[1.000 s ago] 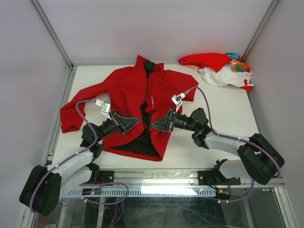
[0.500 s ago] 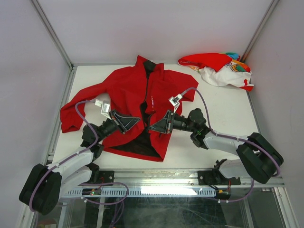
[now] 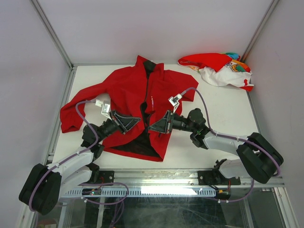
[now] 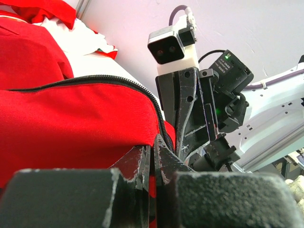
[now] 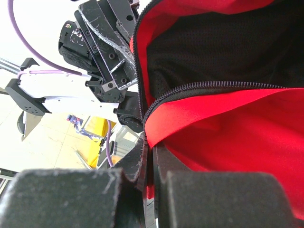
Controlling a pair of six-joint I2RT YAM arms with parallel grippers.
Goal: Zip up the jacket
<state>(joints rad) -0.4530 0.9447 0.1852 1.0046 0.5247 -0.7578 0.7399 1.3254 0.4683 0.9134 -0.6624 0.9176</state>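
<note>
The red jacket (image 3: 130, 88) lies flat on the table, collar at the far side, its front open at the lower part and showing black lining (image 3: 137, 140). My left gripper (image 3: 137, 121) is shut on the jacket's left front edge; the left wrist view shows red cloth (image 4: 71, 123) and zipper teeth between the fingers (image 4: 154, 152). My right gripper (image 3: 152, 127) is shut on the right front edge; in the right wrist view red cloth (image 5: 228, 128) and the zipper track (image 5: 199, 88) run into the fingers (image 5: 151, 156). The two grippers face each other, close together.
A smaller red-and-white garment (image 3: 218, 69) with a colourful print lies at the far right corner. The table's left rail (image 3: 64, 102) runs beside the jacket's left sleeve (image 3: 71, 116). White walls enclose the far side.
My right gripper has moved slightly left toward the left gripper with the jacket edge in it. The left arm has hardly moved.
</note>
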